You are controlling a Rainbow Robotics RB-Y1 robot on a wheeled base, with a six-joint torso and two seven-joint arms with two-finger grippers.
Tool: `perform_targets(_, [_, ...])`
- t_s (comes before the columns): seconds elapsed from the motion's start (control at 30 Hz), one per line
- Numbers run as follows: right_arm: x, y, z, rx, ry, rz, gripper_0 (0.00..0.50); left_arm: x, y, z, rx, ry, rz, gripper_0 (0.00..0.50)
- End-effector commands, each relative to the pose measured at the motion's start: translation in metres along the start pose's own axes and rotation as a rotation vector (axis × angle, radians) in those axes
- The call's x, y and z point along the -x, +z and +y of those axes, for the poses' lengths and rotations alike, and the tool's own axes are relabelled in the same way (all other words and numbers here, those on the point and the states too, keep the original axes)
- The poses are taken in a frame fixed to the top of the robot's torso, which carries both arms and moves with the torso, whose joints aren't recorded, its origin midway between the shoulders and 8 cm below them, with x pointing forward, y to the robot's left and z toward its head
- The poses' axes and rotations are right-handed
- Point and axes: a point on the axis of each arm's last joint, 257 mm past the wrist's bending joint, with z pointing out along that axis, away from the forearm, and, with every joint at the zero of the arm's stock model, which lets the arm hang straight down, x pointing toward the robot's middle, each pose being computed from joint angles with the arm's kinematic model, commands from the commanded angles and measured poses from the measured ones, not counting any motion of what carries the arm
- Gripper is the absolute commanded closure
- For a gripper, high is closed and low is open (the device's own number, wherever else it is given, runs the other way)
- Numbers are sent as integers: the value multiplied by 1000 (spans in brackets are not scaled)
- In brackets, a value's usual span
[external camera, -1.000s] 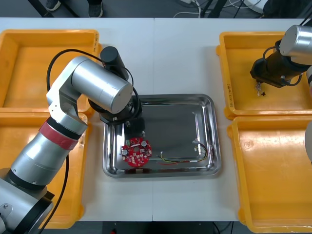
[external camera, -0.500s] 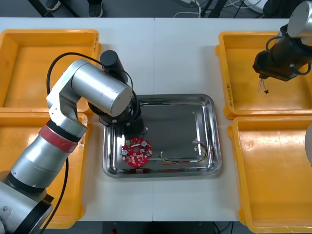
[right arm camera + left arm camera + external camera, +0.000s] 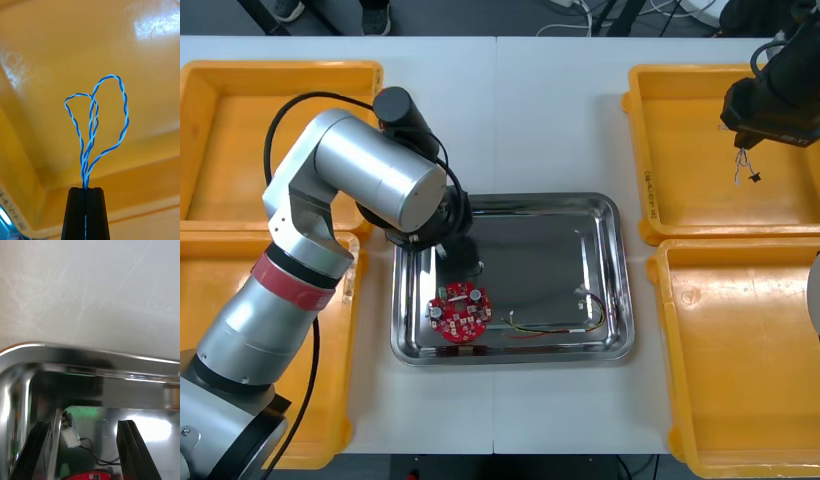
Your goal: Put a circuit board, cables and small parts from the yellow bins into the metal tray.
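Right gripper (image 3: 743,148): over the far yellow bin (image 3: 680,190) on the robot's right; fingers pressed together, pinching a cable at their very tips.
Twisted blue and white cable (image 3: 93,123): several strands gathered between the right fingertips; two slack loops stand out beyond them, hanging just under the gripper above the bin floor.
Left gripper (image 3: 461,253): low over the left part of the metal tray (image 3: 617,270); fingers spread wide, a small white connector with black wires between them.
Circuit board (image 3: 460,310): flat in the tray, just beside the left gripper on its near side.
Red and yellow cable (image 3: 555,328): in the tray, well apart from both grippers.
Step in hand (judged): lifting the blue and white cable over the bin.
Risk, slip: thin strands held only by the tip edge; a quick swing could pull them free onto the table.
Risk, snag: the slack loops could catch on the bin wall or tray rim if carried low.
Risk, crowding: the left arm sits over the tray; the right arm may meet it on arrival.
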Motion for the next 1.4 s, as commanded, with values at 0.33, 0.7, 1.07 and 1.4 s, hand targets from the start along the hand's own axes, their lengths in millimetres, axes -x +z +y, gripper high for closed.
perform_targets(0.33, [11,-51,9,54,-109,-210,500,48,-76,-6,-95,-85,-144,0])
perform_targets(0.7, [-28,-54,62,151,-333,-230,500,96,-117,38,-26,-139,-205,0])
perform_targets(1.07, [-82,-59,140,200,-679,-224,500,137,-127,93,40,-183,-228,0])
perform_targets(1.4, [-141,-39,176,205,-955,-153,500,163,-119,137,62,-144,-230,0])
